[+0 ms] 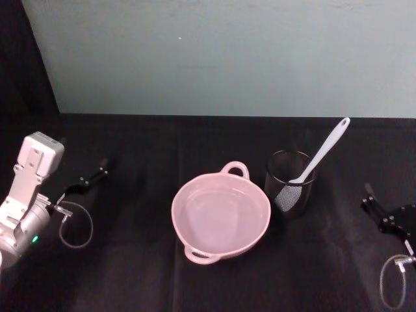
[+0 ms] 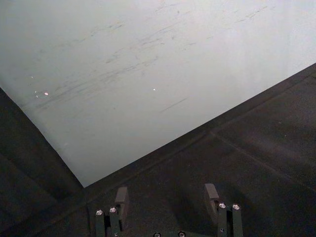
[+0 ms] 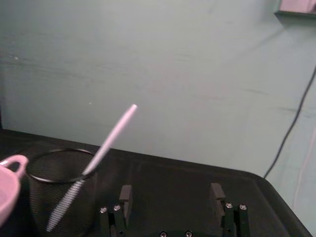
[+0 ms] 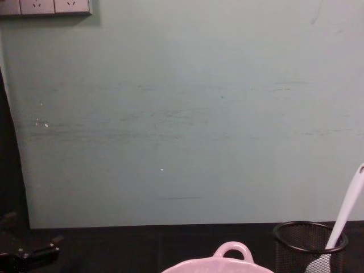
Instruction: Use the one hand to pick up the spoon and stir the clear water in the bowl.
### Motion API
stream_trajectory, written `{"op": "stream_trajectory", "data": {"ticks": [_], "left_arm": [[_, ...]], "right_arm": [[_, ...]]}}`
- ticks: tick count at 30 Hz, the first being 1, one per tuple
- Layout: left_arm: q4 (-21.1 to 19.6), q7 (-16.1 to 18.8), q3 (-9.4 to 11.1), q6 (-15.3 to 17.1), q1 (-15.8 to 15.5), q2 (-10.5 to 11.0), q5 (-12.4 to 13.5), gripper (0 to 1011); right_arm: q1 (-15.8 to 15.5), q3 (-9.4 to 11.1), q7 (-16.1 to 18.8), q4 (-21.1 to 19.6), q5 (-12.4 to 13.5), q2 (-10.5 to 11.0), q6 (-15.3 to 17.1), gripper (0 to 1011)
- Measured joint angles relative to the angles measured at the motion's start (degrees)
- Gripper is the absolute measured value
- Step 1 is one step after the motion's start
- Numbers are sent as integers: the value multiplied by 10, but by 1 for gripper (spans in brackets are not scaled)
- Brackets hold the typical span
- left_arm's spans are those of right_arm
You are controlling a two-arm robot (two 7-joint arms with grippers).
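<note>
I am looking down at a black table [image 1: 130, 273] set against a pale green wall [image 1: 227, 52]. Near the middle of the table sits the pale pink bowl [image 1: 220, 216], glossy, with a small loop handle at its far rim and another at its near rim; I can see a smooth pale surface inside it, but I cannot tell from here whether it is water. Just beside the bowl, on my right, stands a black wire-mesh cup [image 1: 290, 181], upright and apart from the bowl. The white spoon [image 1: 322, 154] stands in this cup, leaning so that its long handle rises up and away to my right, well above the cup's rim, with its lower end down inside the mesh. My right gripper [image 1: 368, 198] is moving low over the table at the far right, well apart from the cup, and its jaws are released, spread wide with nothing between them. My left gripper [image 1: 97, 173] rests at the far left of the table, well apart from the bowl, and its jaws are likewise released and hold nothing. From my chest camera I see the bowl's far handle and the cup with the spoon against the wall.
</note>
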Motion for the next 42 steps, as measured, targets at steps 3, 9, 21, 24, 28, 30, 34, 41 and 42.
{"op": "stream_trajectory", "data": {"ticks": [3, 9, 21, 24, 28, 30, 34, 41, 42], "left_arm": [[0, 0, 0, 0, 0, 0, 0, 1005], [0, 0, 0, 0, 0, 0, 0, 1005], [0, 0, 0, 0, 0, 0, 0, 1005], [0, 0, 0, 0, 0, 0, 0, 1005], [0, 0, 0, 0, 0, 0, 0, 1005], [0, 0, 0, 0, 0, 0, 0, 1005], [0, 0, 0, 0, 0, 0, 0, 1005], [0, 0, 0, 0, 0, 0, 0, 1005], [0, 0, 0, 0, 0, 0, 0, 1005]], "right_arm": [[-1, 8, 0, 13, 3, -5, -8, 1002], [-1, 21, 6, 30, 13, -16, -30, 1002], [0, 18, 7, 27, 13, -14, -26, 1003], [0, 18, 7, 27, 12, -14, -25, 1003], [0, 17, 7, 26, 12, -14, -24, 1002], [0, 17, 7, 26, 12, -13, -23, 1003], [0, 17, 7, 26, 12, -13, -23, 1003], [0, 16, 7, 25, 12, -13, -22, 1002], [0, 16, 7, 25, 12, -13, -22, 1003]]}}
